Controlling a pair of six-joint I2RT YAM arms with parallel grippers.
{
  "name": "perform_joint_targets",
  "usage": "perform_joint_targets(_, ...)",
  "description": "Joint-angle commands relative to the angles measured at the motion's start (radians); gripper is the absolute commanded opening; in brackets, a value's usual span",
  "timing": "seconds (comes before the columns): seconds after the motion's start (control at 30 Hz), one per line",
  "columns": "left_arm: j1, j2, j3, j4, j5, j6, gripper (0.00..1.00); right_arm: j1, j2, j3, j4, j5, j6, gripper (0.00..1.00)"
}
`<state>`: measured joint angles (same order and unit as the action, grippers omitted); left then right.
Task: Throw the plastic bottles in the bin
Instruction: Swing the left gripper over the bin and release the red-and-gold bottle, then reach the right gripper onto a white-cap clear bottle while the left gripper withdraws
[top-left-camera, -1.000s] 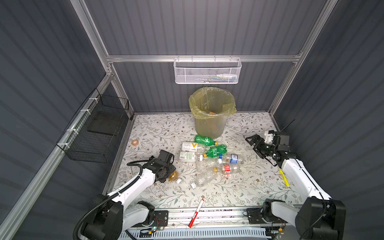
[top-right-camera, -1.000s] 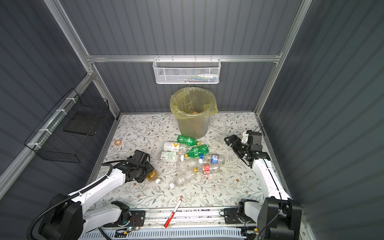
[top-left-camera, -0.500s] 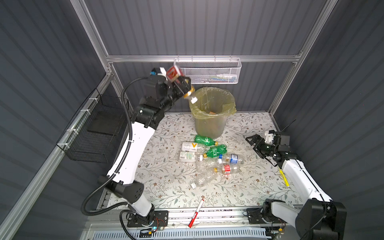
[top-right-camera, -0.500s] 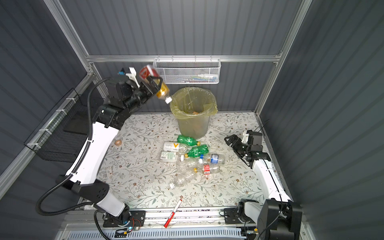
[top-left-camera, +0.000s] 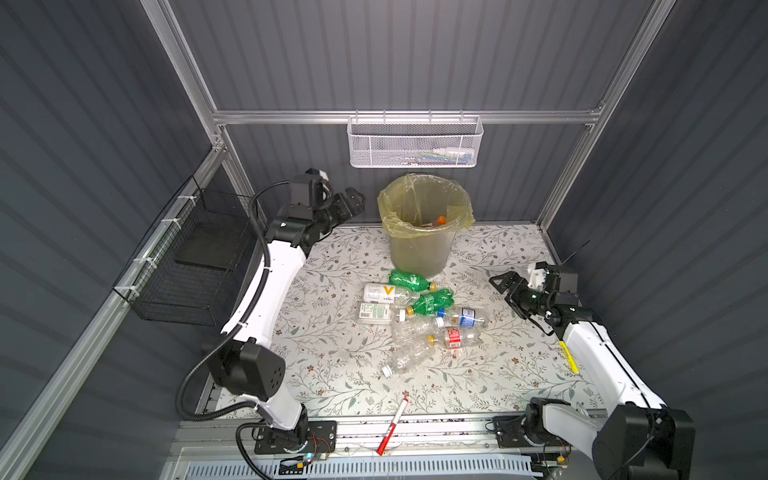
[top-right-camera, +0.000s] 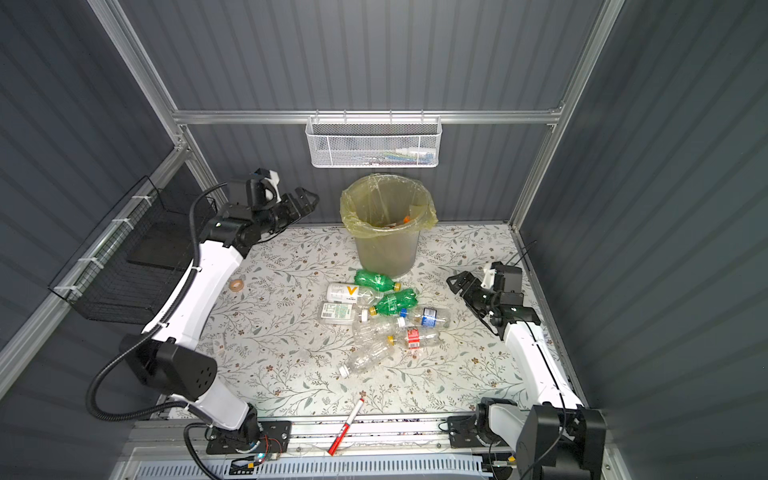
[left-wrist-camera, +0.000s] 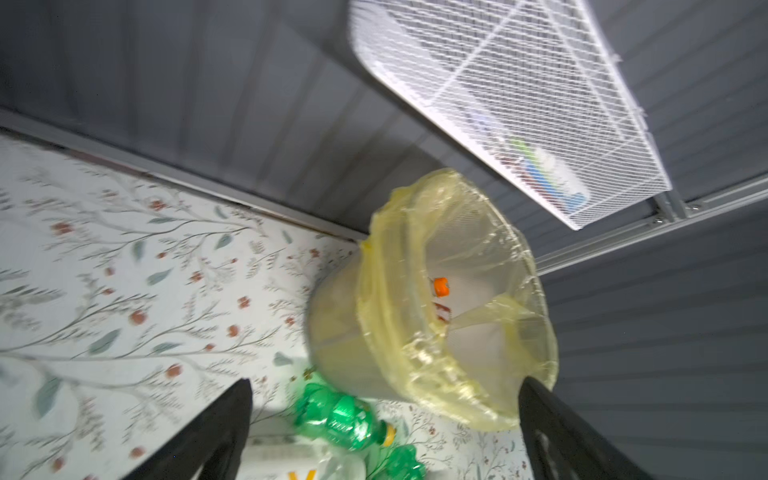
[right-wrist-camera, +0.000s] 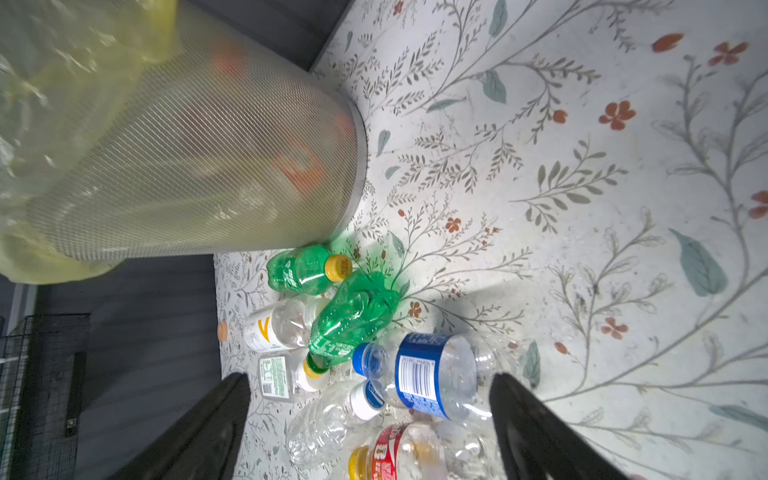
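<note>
— Starting at the left wall?
— Black wire basket (top-left-camera: 183, 266) hung there. Down on the floral table (top-left-camera: 332, 374), a small tan tape roll (top-right-camera: 237, 285) beside the left arm.
— Next along?
— Left gripper (top-left-camera: 356, 199), raised about level with the rim of the bin (top-left-camera: 417, 253), just left of it, not touching.
— Gripping anything?
— Nothing. Fingers (left-wrist-camera: 216, 432) spread wide in the left wrist view, bin, floor and some bottles beyond.
— And the bin?
— Standing at the back wall, under the white mesh basket (top-left-camera: 415, 143), lined in yellow. Inside, an orange cap (left-wrist-camera: 440, 286) and a scrap of red label; rest too hidden to tell.
— Remaining plastic bottles (top-left-camera: 411, 328)?
— Lying in a loose cluster just in front of the bin, none upright. Green bottle (top-left-camera: 409, 280) nearest its foot, second green bottle (top-left-camera: 432, 301) beside; blue-label bottle (right-wrist-camera: 419, 374) and red-label bottle (top-left-camera: 455, 337) on the right side; clear ones toward the front.
— Front edge?
— Red-and-white marker pen (top-left-camera: 392, 424) across the rail.
— Right side?
— Right gripper (top-left-camera: 505, 289), low, right of the cluster, pointed at it. Parted wide as well, holding nothing, clear of every bottle.
</note>
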<state>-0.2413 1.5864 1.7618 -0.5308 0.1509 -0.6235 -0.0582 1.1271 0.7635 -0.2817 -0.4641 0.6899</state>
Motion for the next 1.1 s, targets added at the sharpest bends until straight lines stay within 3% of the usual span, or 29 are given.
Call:
perform_joint_targets(0.0, 0.032, -0.179, -0.077, 0.027, -0.037, 0.092, 1.00, 0.057, 0.024, 0.054, -0.101, 0.087, -0.108, 0.93)
perform_joint_targets(0.2, 0.083, -0.295, -0.403, 0.012, -0.035, 0.099, 1.00, 0.142, 0.041, 0.070, -0.289, 0.199, -0.235, 0.93)
perform_joint_targets(0.37, 0.091, -0.350, -0.636, 0.097, -0.024, 0.069, 1.00, 0.312, 0.044, 0.115, -0.403, 0.207, -0.345, 0.92)
perform_joint_targets(0.6, 0.101, -0.317, -0.742, 0.151, -0.001, 0.087, 1.00, 0.624, 0.053, 0.217, -0.489, 0.270, -0.514, 0.91)
perform_joint_targets(0.77, 0.109, -0.313, -0.774, 0.148, -0.023, 0.138, 1.00, 0.874, 0.151, 0.275, -0.517, 0.355, -0.737, 0.91)
perform_joint_targets(1.07, 0.133, -0.359, -0.841, 0.103, -0.034, 0.170, 1.00, 1.061, 0.412, 0.397, -0.540, 0.517, -1.017, 0.92)
